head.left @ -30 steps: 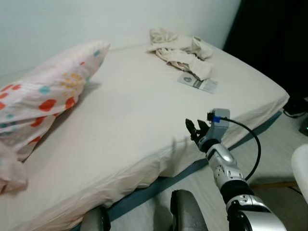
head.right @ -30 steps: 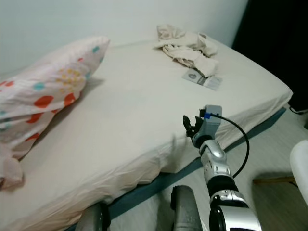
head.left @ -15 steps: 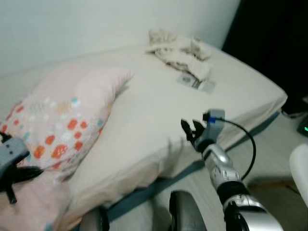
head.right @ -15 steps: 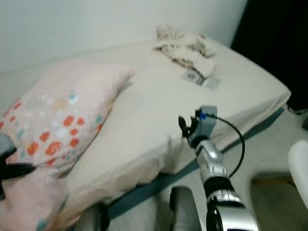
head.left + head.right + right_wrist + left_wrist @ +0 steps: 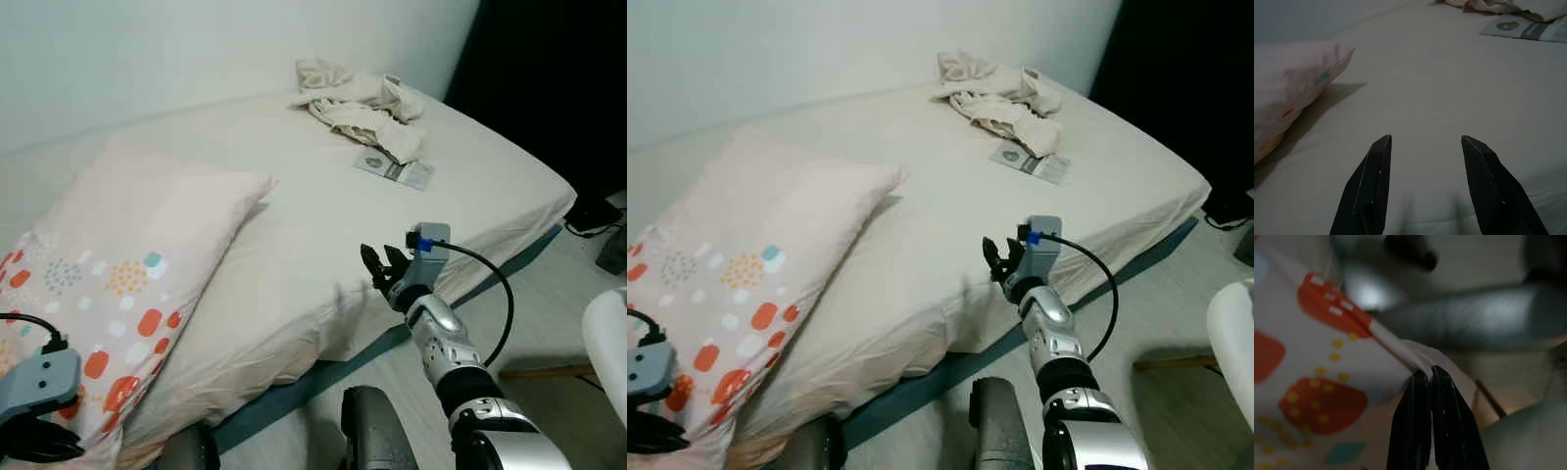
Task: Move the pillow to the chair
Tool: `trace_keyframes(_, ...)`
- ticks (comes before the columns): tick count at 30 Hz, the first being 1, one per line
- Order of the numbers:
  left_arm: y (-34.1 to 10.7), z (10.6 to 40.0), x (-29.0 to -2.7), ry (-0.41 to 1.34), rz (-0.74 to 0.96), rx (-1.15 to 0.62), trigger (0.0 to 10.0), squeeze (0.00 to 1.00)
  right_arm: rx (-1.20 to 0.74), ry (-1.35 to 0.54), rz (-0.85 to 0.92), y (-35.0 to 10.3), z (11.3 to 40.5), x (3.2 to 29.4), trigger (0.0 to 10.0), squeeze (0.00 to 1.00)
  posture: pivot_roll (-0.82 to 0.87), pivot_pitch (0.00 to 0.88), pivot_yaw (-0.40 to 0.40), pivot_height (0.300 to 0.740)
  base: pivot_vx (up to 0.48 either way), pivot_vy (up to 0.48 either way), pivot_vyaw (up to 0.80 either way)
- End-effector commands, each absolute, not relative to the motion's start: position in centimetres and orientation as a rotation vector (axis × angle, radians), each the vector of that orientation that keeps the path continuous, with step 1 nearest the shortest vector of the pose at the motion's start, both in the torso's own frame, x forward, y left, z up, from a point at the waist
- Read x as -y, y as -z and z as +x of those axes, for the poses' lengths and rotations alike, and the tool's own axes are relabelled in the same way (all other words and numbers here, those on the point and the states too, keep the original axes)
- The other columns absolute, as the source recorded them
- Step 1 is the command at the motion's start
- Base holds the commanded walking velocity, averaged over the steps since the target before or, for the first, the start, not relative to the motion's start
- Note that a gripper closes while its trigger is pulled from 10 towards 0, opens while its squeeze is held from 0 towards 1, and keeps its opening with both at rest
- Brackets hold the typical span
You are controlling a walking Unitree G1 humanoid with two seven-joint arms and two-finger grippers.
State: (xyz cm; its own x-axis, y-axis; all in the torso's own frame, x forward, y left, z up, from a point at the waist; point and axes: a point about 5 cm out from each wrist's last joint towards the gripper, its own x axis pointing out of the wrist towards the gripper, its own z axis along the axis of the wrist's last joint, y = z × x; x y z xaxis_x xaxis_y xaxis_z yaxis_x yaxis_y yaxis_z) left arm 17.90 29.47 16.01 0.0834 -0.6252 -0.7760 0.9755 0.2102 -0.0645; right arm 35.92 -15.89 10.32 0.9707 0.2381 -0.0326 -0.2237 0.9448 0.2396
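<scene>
Pinching a fold of fabric at the pillow's near corner, the left claw (image 5: 1423,377) has its two black fingers pressed together with the cloth caught between the tips. In the head views its grey housing sits low at the robot's left, against the pillow's near end, which hangs off the bed's front edge.

From that grip the pillow (image 5: 147,274), pale pink with orange, teal and yellow spots, runs away from the robot: its long axis goes from the near-left corner of the bed (image 5: 294,225) up and toward the middle, ending in a plain corner pointing to the far right. So the left arm is the one on it; the bulk lies beyond the pinched corner and will likely trail behind any pull.

The right claw (image 5: 1425,161) hovers above the bed's front edge, fingers well spread and empty, the pillow off to its left and well apart.

Farther off lie a leaflet (image 5: 394,168) and crumpled clothes (image 5: 358,103). A white rounded shape (image 5: 607,338) at the robot's right may be the chair; I cannot tell.
</scene>
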Motion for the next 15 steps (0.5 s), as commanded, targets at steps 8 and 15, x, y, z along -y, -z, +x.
trace_keyframes(8,-16.6,23.0,-26.6,0.978,0.516,-0.257,10.0,0.20,-0.090,-0.239,0.238,-9.7,35.7,15.5,10.0,0.00,-0.02,0.137,-0.066,0.590,0.000,0.000,0.00)
trace_keyframes(15,-16.9,22.3,-24.8,1.035,0.343,-0.261,10.0,1.00,-0.078,-0.220,0.241,-9.9,35.7,15.9,10.0,0.00,-0.03,0.140,-0.053,0.590,0.000,0.000,0.00)
